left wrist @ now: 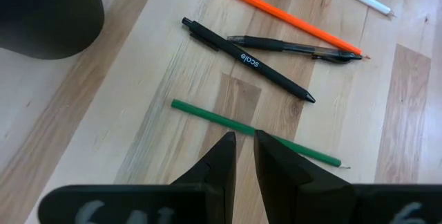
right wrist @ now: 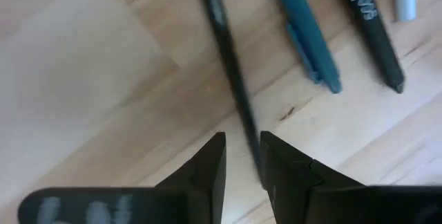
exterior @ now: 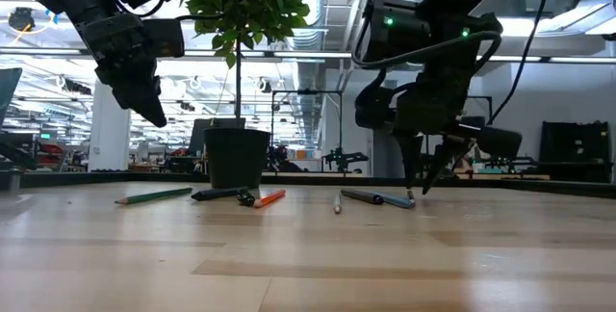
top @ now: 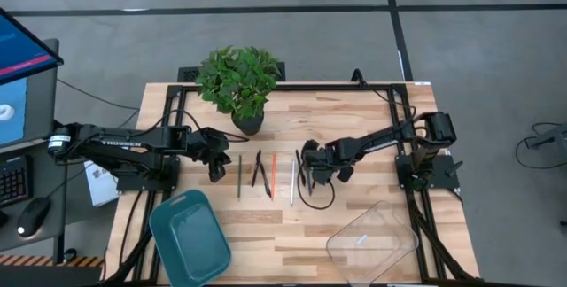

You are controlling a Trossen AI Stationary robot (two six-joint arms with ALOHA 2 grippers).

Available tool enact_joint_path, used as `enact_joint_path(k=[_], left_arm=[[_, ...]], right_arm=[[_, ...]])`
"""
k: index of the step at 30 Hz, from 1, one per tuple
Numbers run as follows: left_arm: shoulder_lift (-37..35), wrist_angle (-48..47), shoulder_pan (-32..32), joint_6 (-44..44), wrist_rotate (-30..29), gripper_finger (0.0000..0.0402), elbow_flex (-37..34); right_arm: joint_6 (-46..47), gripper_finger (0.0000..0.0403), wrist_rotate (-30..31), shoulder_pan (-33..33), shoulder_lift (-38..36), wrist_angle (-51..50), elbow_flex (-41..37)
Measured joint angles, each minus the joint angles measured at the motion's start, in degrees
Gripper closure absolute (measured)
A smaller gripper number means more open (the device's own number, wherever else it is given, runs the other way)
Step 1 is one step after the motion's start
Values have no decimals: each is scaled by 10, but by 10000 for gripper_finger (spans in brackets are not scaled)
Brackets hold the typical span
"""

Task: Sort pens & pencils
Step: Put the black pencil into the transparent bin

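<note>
- Nearest the front worktop (top: 266,234) edge lie a teal tray (top: 190,238) and a clear bin (top: 373,244), both well in front of the potted plant (top: 239,83).
- Right pincer (top: 310,174), in front and right of the plant, reaches low to the wood; its fingers (right wrist: 207,165) stand slightly apart above a thin dark pen (right wrist: 231,86) lying beneath them.
- Left pincer (top: 218,170), just in front and left of the plant, hovers above the wood, narrowly parted, holding nothing.
- Between both pincers lie a green pencil (top: 238,177), two crossed black pens (top: 260,172), an orange pencil (top: 273,174) and a white pen (top: 292,183), side by side.
- Bare wood lies between this row and the trays.
</note>
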Motion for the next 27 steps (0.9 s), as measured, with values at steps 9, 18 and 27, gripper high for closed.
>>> enact_joint_path(k=[9, 18, 27], left_arm=[[0, 0, 0, 0, 0, 358, 0], [0, 0, 0, 0, 0, 358, 0], [0, 0, 0, 0, 0, 358, 0]], right_arm=[[0, 290, -17, -10, 0, 9, 0], [0, 290, -34, -10, 0, 18, 0], [-10, 290, -30, -8, 82, -47, 68]])
